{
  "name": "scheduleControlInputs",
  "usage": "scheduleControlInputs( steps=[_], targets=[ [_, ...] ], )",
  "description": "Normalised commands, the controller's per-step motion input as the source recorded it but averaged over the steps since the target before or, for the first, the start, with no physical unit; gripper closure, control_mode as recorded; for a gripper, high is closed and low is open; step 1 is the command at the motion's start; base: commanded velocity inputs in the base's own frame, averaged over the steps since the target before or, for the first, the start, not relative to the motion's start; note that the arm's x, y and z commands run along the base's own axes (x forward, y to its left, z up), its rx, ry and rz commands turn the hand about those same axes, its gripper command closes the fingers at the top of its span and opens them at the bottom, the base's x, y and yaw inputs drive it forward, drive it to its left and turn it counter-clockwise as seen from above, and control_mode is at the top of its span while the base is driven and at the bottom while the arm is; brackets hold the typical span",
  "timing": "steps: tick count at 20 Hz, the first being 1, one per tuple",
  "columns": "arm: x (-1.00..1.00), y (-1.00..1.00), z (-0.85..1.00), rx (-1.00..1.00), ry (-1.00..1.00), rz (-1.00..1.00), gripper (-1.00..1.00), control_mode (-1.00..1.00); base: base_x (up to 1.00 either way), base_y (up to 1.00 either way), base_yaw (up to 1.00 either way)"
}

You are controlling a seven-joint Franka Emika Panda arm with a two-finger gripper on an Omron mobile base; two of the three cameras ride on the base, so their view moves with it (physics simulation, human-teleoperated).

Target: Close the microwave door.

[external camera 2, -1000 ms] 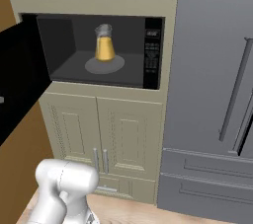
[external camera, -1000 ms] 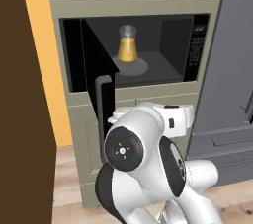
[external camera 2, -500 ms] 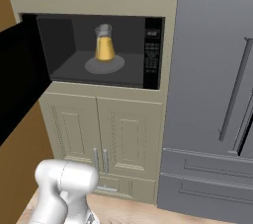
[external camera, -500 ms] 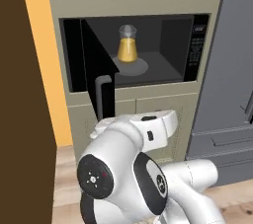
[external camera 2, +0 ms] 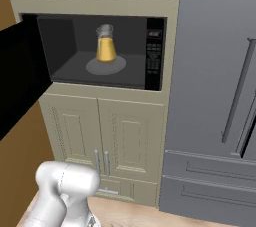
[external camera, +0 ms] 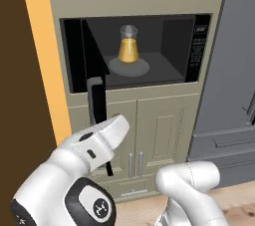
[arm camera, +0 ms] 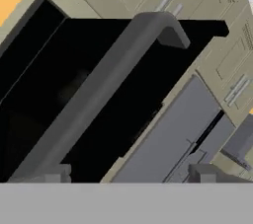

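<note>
Although the arm is brought low beside it, the microwave door (external camera: 94, 90) is seen swung wide out from the cavity's left side, so nothing of the closing is judged done. Its bar handle (arm camera: 99, 94) is viewed close ahead of the fingers (arm camera: 52, 173), which are spread apart and empty.

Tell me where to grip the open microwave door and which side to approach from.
Grip the microwave door by its dark-grey bar handle, probably mid-length. The bar stands off the panel with a gap behind it, so fingers can straddle it. Approach from the door's outer face, where the gripper already points; the door swings out leftward.
</note>
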Motion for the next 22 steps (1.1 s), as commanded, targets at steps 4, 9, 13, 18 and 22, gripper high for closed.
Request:
scheduleControlInputs(
  steps=[4,9,13,18,22],
  targets=[
    [0.00,0.92,-0.04,-0.29,-0.02,-0.13,-1.00,-1.00,0.00,0.00,0.00],
    [-0.22,0.24,-0.01,-0.07,-0.06,-0.06,-1.00,-1.00,0.00,0.00,0.00],
    [-0.16,0.54,0.00,0.00,-0.23,-0.02,-1.00,-1.00,0.00,0.00,0.00],
    [0.86,-0.03,-0.20,0.01,-0.25,-0.15,-1.00,-1.00,0.00,0.00,0.00],
    [0.77,-0.35,-0.16,0.13,-0.25,-0.16,-1.00,-1.00,0.00,0.00,0.00]
  ],
)
